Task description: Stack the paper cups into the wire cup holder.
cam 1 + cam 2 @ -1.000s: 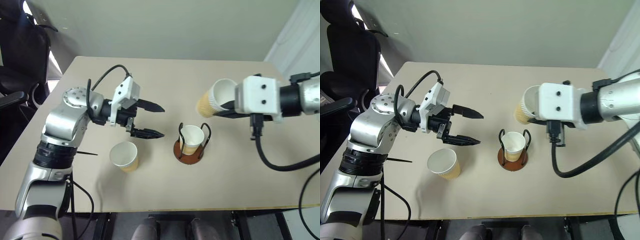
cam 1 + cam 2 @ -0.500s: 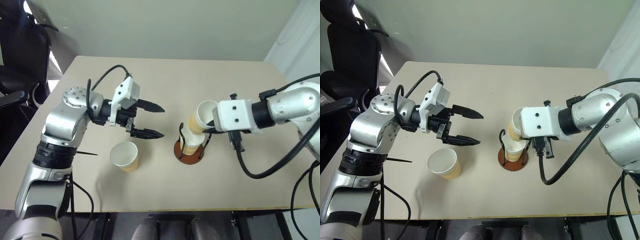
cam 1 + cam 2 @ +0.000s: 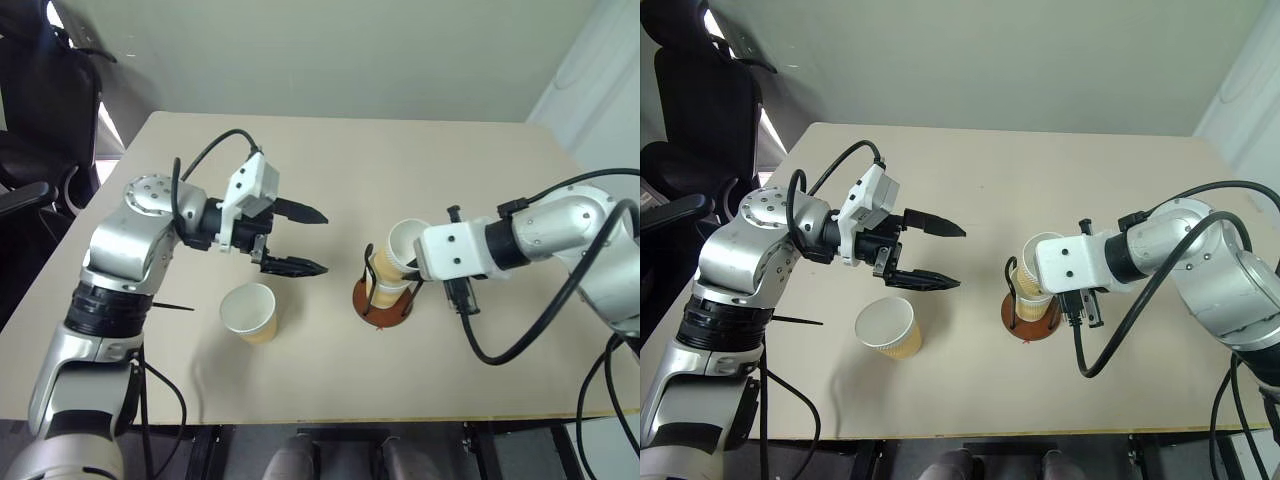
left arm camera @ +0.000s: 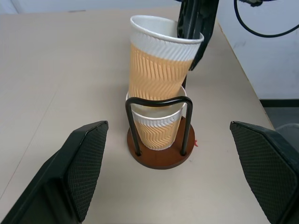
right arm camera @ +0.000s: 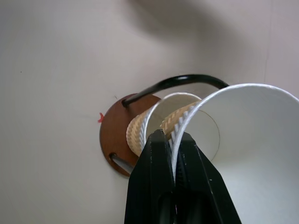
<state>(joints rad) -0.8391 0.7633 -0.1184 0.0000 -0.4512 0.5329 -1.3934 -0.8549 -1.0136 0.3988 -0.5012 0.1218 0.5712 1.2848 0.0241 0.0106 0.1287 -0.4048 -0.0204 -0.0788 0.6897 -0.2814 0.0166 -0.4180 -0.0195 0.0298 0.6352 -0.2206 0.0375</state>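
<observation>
On table (image 3: 330, 160): three paper cups (image 3: 249, 311), one holder (image 3: 382, 300).

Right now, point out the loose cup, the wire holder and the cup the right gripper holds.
loose cup (image 3: 248, 308), left eye view, white inside.
wire holder (image 4: 159, 158), left wrist view, brown base in front of the cups.
held cup (image 4: 159, 70), left wrist view, ribbed tan wall.
right gripper (image 5: 174, 154), right wrist view, fingertips pinching the rim.
</observation>
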